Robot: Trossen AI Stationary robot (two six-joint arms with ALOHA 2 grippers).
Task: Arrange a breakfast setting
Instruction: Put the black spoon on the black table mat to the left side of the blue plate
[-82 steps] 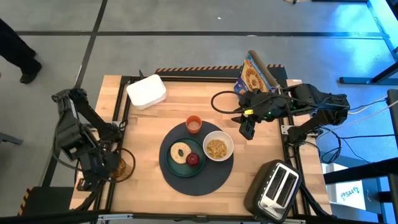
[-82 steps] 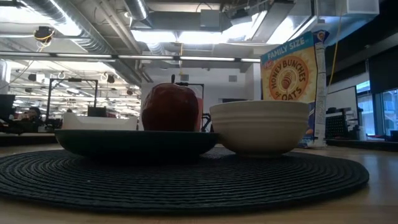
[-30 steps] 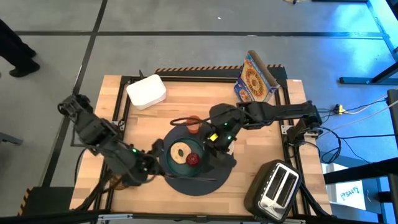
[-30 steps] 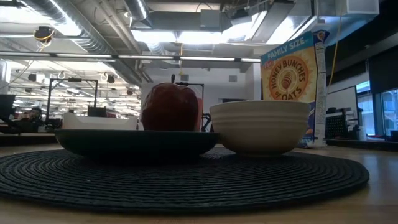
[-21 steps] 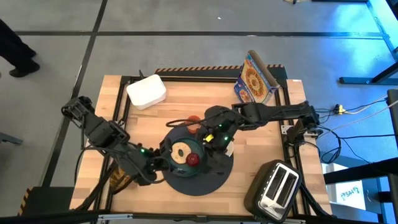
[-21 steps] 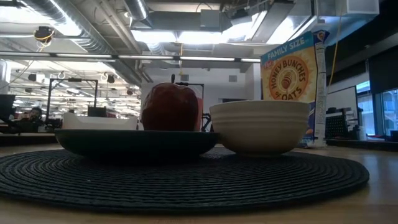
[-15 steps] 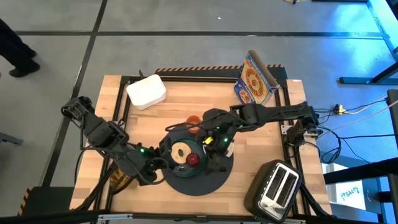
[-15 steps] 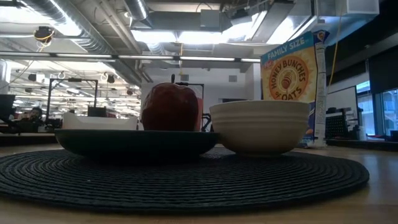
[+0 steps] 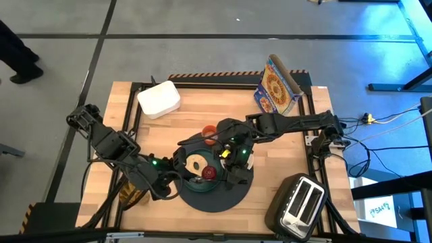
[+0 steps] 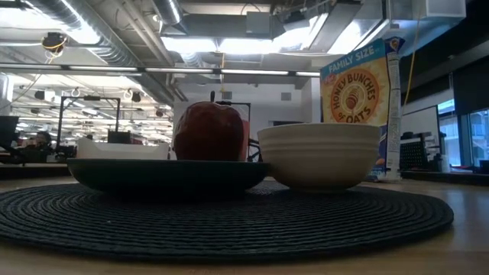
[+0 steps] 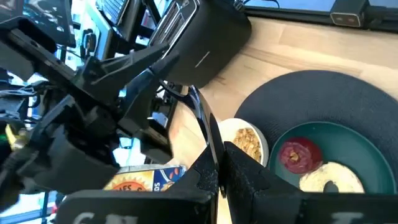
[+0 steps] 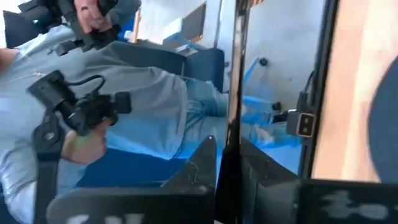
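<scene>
Mat [image 9: 214,196] lies at mid-table, toward the front edge. Plate [image 9: 187,177] sits on its left half. On the plate are the bagel [image 9: 196,164] and, just beside it, the apple [image 9: 208,173]. In the low view the apple [image 10: 209,131] stands upright on the plate [image 10: 168,174], and the bowl [image 10: 319,156] is close beside the plate rim on the mat [image 10: 229,221]. The left wrist view shows cereal in the bowl [image 11: 245,142]. From above, the right arm covers most of the bowl. Cup [image 9: 210,132] stands at the mat's far edge, apart from the plate.

Left gripper [image 9: 170,181] is at the mat's left edge, just beside the plate. In its wrist view the fingers [image 11: 249,174] are pressed together on a thin dark strip [image 11: 208,134] that rises from between them. The strip is probably cutlery, but it is too slim and dark to say which piece.

Right gripper [image 9: 233,169] hangs over the mat's right half, above the bowl. Its fingers [image 12: 199,163] are closing on a thin dark rod [image 12: 236,81], type not resolvable. That camera looks past the table edge at a seated person [image 12: 124,118] who holds a dark device.

Off the mat are the cereal box [image 9: 275,86] at the far right, a white container [image 9: 159,98] at the far left, and the toaster [image 9: 302,202] at the near right corner.
</scene>
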